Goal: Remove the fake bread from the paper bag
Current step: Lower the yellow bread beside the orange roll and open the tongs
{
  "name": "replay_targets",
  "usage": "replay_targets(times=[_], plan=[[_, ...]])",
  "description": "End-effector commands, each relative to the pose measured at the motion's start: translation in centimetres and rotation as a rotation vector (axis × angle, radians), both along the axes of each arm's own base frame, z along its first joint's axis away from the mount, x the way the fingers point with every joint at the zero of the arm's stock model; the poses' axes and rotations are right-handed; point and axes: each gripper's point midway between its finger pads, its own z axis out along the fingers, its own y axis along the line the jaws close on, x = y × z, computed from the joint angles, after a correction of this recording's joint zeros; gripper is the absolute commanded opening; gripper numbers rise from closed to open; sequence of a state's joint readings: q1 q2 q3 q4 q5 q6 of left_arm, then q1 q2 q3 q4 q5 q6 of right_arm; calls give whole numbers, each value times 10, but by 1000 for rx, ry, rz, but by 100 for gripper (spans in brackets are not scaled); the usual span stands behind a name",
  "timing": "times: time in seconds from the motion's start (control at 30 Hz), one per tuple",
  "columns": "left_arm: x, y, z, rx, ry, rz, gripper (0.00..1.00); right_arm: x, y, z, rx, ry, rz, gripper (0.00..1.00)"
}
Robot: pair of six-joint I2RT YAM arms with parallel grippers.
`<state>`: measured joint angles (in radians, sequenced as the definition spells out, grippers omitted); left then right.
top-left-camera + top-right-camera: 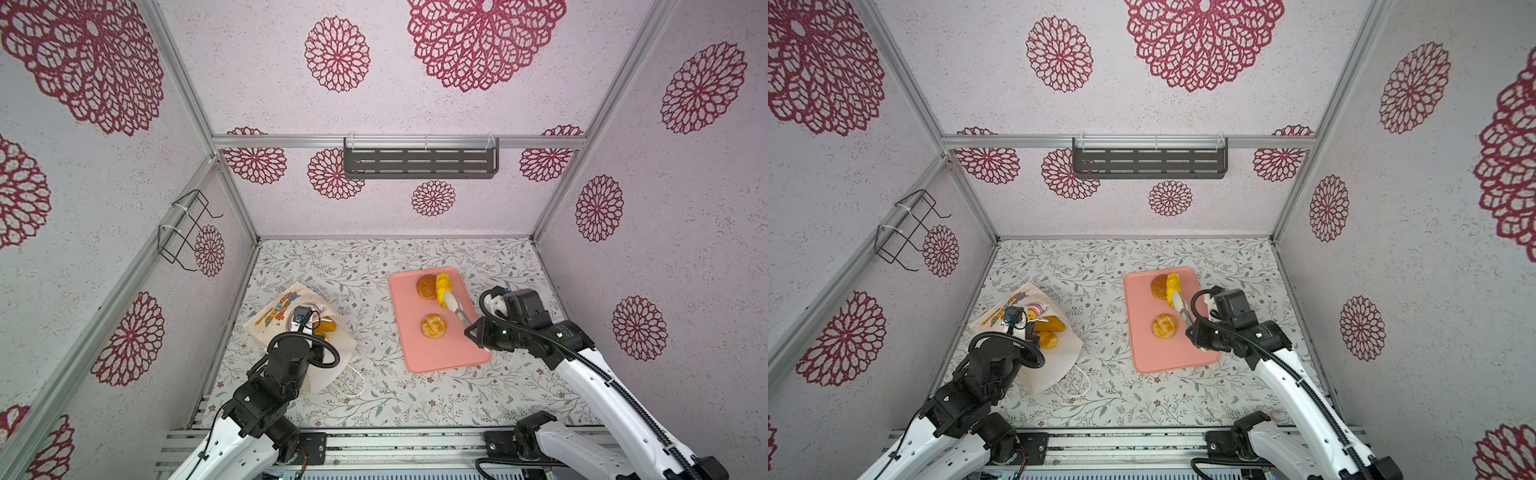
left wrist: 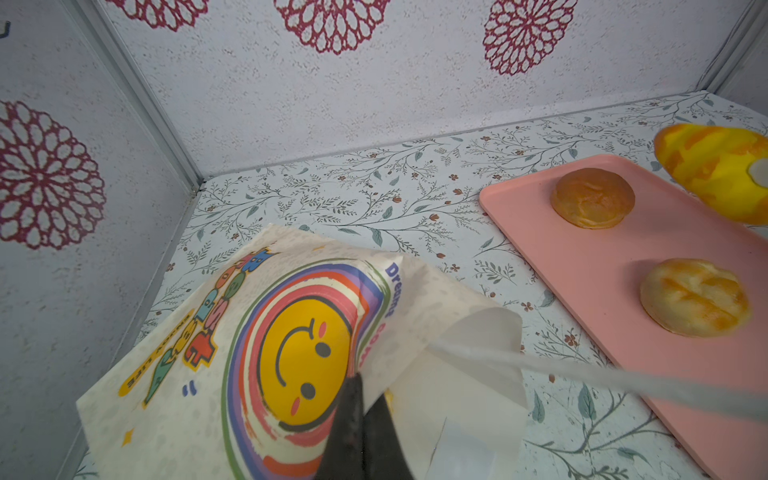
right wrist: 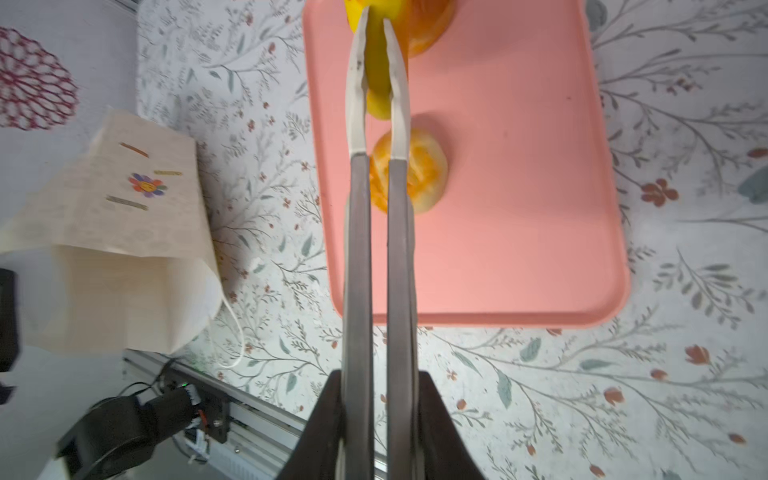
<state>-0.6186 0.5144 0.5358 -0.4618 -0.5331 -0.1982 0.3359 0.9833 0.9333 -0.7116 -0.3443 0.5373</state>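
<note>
left pincer (image 2: 358,386) is clenched on the creased rim of the cream paper bag (image 2: 174,399) on the floral bench (image 1: 374,399). only its wrist view shows the smiley print, while both top views show glossy golden loaves (image 1: 1050,325) in the mouth beside it. right pincer (image 3: 380,395) grasps slim metal tongs (image 3: 359,249) pinching a smooth yellow roll (image 3: 378,83) beyond it, over the flat pink tray (image 3: 519,208) bearing two round buns (image 2: 592,197).
</note>
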Motion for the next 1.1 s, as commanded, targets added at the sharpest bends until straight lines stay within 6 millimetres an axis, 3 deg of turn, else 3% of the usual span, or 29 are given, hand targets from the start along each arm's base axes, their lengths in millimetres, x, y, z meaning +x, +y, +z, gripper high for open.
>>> replay_targets(times=[0.0, 0.2, 0.43, 0.77, 1.07], plan=[[2, 2, 19, -36, -56, 11, 0, 26, 18, 34, 174, -158, 136, 0], [0, 2, 19, -36, -55, 3, 0, 50, -11, 8, 276, -133, 85, 0], [-1, -3, 20, -55, -56, -27, 0, 58, -37, -23, 242, -79, 50, 0], [1, -20, 6, -14, 23, -113, 0, 55, -38, -65, 266, 26, 40, 0], [2, -24, 1, -9, 46, -129, 0, 54, -50, -84, 206, 82, -12, 0]])
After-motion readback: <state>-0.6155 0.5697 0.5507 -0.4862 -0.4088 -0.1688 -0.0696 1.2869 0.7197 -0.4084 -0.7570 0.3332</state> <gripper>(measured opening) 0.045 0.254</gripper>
